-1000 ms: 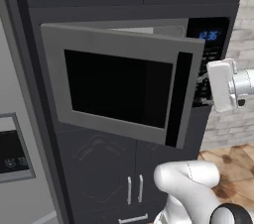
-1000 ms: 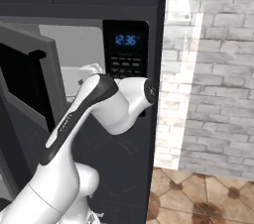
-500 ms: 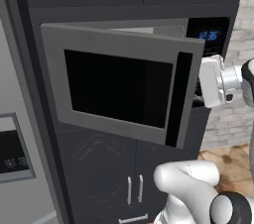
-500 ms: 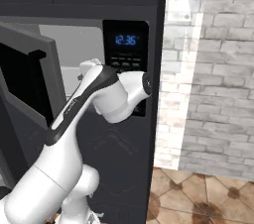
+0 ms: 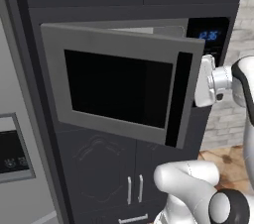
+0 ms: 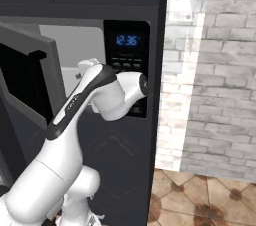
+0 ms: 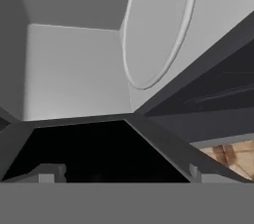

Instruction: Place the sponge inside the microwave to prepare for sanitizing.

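Observation:
The microwave (image 5: 119,89) is built into dark cabinets, its grey-framed door swung partly open to the left. Its keypad panel (image 6: 127,65) shows blue digits. My gripper (image 7: 122,176) is open with nothing between its fingers, and it faces into the pale grey interior (image 7: 74,74) and the round turntable (image 7: 156,25). The white hand (image 5: 204,82) sits just right of the door's free edge, in front of the keypad panel, with the fingers hidden behind the door. In the right base view the hand (image 6: 85,67) reaches into the opening. The sponge is out of view.
A tall grey appliance (image 5: 15,158) with a small dark panel stands at the left. Dark cabinet doors (image 5: 134,188) are below the microwave. A brick wall (image 6: 215,70) and tiled floor (image 6: 200,195) lie to the right.
The hand has moved left, from in front of the keypad panel toward the door's edge and the opening. The door has not moved. The jaws stay wide.

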Tool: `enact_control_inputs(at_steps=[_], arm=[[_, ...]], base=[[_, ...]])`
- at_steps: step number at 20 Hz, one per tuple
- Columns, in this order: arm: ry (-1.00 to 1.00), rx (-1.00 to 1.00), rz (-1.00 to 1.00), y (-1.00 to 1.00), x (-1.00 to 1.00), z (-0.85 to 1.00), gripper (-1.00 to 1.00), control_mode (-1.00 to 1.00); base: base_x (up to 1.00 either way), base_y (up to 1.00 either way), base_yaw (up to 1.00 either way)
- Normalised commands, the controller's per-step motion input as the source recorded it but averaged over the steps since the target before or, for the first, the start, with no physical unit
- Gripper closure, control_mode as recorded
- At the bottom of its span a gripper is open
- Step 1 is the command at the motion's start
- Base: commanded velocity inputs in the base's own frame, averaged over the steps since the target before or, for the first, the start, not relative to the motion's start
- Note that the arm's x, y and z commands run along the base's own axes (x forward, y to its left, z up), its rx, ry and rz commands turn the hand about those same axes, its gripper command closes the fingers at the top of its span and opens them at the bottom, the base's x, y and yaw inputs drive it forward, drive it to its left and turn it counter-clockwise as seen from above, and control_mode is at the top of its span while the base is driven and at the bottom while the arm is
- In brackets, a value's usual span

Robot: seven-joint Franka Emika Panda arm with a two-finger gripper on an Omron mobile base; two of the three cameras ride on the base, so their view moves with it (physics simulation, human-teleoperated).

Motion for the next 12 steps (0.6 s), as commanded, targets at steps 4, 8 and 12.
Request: enact_control_inputs(at_steps=[4, 8, 12], arm=[[0.00, 0.03, 0.00, 0.20, -0.09, 0.00, -1.00, -1.00], [0.00, 0.03, 0.00, 0.20, -0.18, 0.00, -1.00, -1.00], [0.00, 0.02, 0.00, 0.16, -0.18, 0.00, -1.00, -1.00]], base=[[0.00, 0.00, 0.00], [0.00, 0.00, 0.00], [0.00, 0.00, 0.00]])
